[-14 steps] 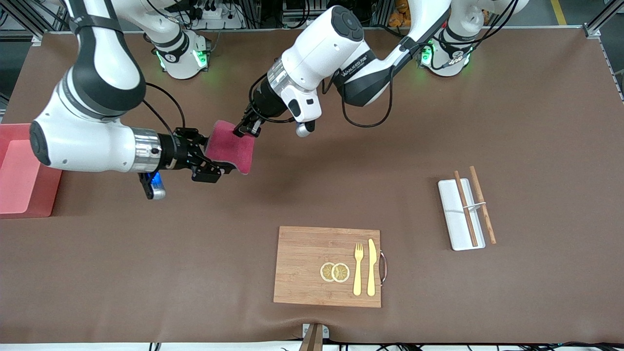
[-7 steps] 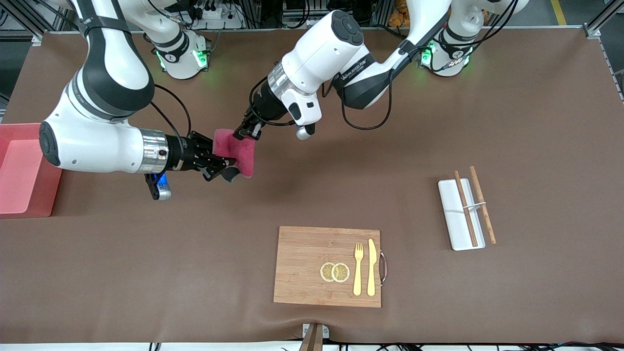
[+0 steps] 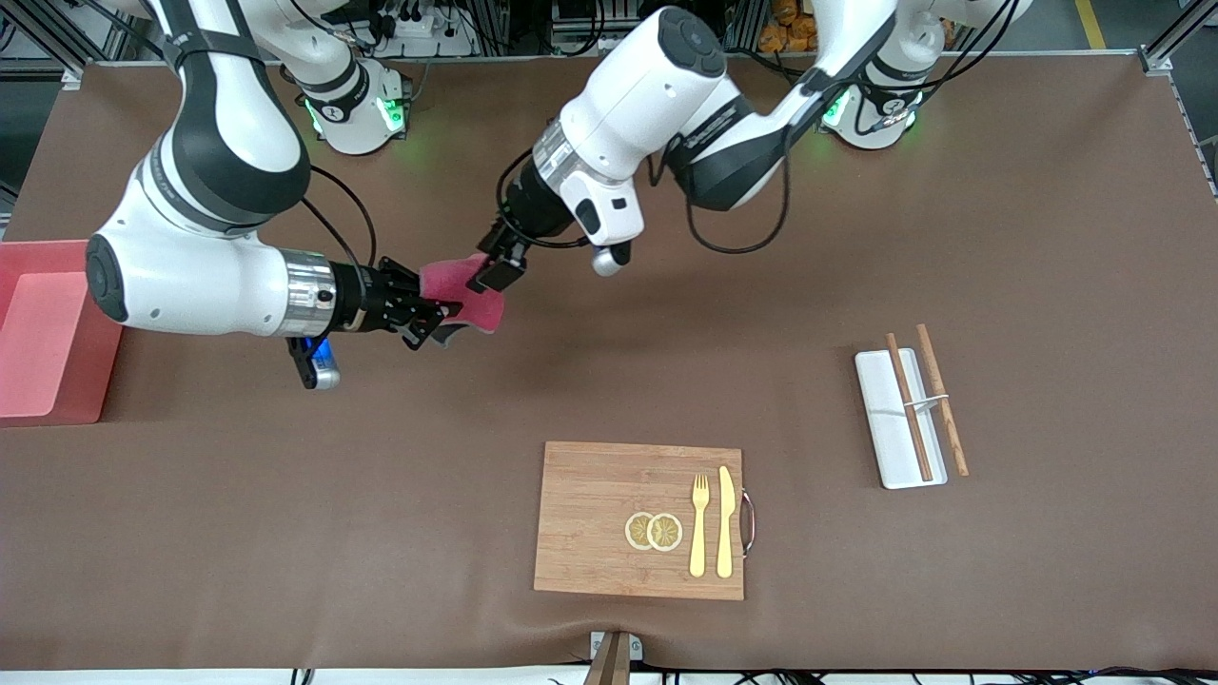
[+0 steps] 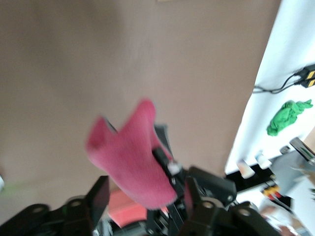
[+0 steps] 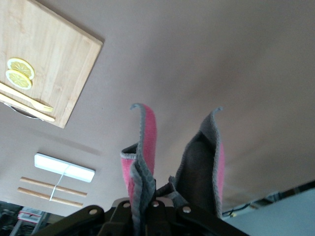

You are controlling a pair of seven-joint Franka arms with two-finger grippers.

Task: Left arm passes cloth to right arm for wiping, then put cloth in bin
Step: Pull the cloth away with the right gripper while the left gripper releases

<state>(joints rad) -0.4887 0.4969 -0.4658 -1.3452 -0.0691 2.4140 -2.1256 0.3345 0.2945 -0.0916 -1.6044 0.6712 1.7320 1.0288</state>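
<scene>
The crimson cloth (image 3: 473, 288) with its grey edge hangs in the air over the table between the two grippers. My right gripper (image 3: 440, 320) is shut on its lower edge; in the right wrist view the cloth (image 5: 143, 147) is bunched and pinched between the fingers (image 5: 152, 204). My left gripper (image 3: 497, 270) is at the cloth's upper edge with its fingers spread wide. In the left wrist view the cloth (image 4: 132, 160) sits loose between the open gripper (image 4: 145, 196). The pink bin (image 3: 43, 333) stands at the right arm's end of the table, apart from both grippers.
A wooden board (image 3: 590, 495) with two lemon slices (image 3: 654, 531), a fork and a knife lies near the front camera. A white tray (image 3: 894, 433) with two chopsticks lies toward the left arm's end. The board (image 5: 54, 64) and tray (image 5: 64, 167) also show in the right wrist view.
My right gripper has closed on the cloth's lower edge. My left gripper has opened and let go of the upper edge. The cloth has folded and leaned flatter.
</scene>
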